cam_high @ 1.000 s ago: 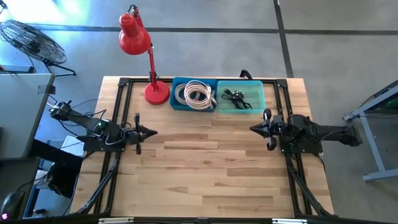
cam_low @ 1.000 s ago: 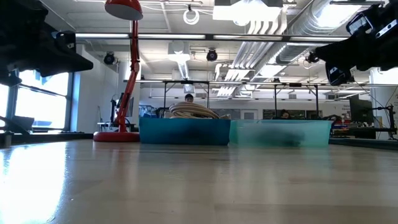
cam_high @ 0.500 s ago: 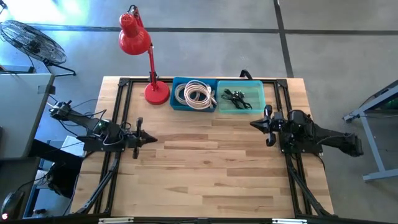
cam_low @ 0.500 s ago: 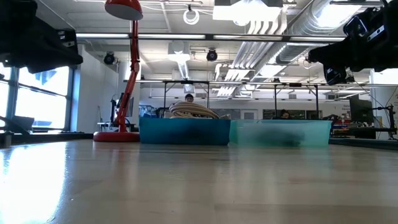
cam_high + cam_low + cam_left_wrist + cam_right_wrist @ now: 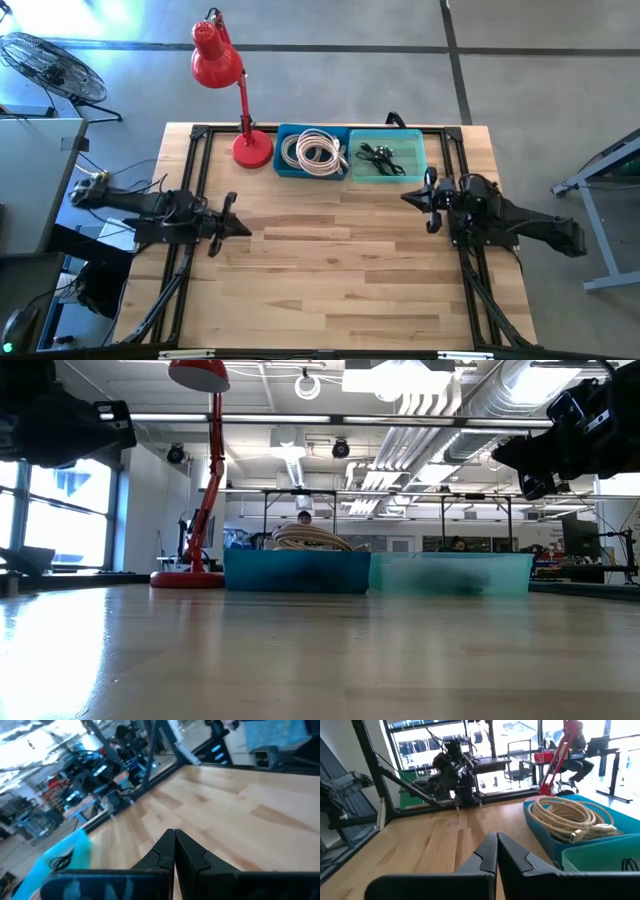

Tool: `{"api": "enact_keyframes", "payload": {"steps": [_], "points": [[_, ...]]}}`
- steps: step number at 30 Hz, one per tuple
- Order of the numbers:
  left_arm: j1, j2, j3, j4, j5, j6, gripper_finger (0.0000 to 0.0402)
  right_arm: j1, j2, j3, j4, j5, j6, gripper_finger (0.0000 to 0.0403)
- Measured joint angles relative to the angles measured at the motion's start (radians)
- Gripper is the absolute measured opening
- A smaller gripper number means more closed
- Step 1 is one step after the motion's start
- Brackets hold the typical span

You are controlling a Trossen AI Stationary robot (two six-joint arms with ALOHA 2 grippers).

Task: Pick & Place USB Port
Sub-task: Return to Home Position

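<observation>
Jaws pressed together and empty, left gripper (image 5: 242, 226) and right gripper (image 5: 406, 200) hover. Inside blue bin (image 5: 281, 160) lies beige cable (image 5: 316, 152); inside green bin (image 5: 420, 158), black cable (image 5: 378, 156).

A blue bin (image 5: 312, 177) with a cream cable (image 5: 316, 152); a green bin (image 5: 388, 178) (see-through, teal-tinged) with a black cable (image 5: 378, 156); a red lamp (image 5: 215, 60); the desk (image 5: 330, 270) is pale planks, streaked tan.

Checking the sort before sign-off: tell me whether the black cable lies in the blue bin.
No, the black cable lies in the green bin, while the blue bin holds the coiled beige cable.
</observation>
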Motion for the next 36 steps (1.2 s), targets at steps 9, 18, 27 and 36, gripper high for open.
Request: {"api": "enact_keyframes", "payload": {"steps": [9,18,27,36], "points": [[0.267,0.001,-0.002,0.009,0.221,-0.055,0.0000,-0.022,0.066,0.000,0.021,-0.020,-0.028,0.0000],[0.299,0.002,-0.002,0.009,0.198,-0.082,0.0000,-0.021,0.069,0.000,0.030,-0.044,-0.056,0.0000],[0.299,0.002,-0.002,-0.005,0.100,-0.099,0.0000,-0.021,0.070,0.000,0.008,0.028,-0.058,0.0000],[0.299,0.002,-0.002,-0.021,-0.005,-0.132,0.0001,-0.021,0.071,0.000,-0.004,0.081,-0.032,0.0001]]}}
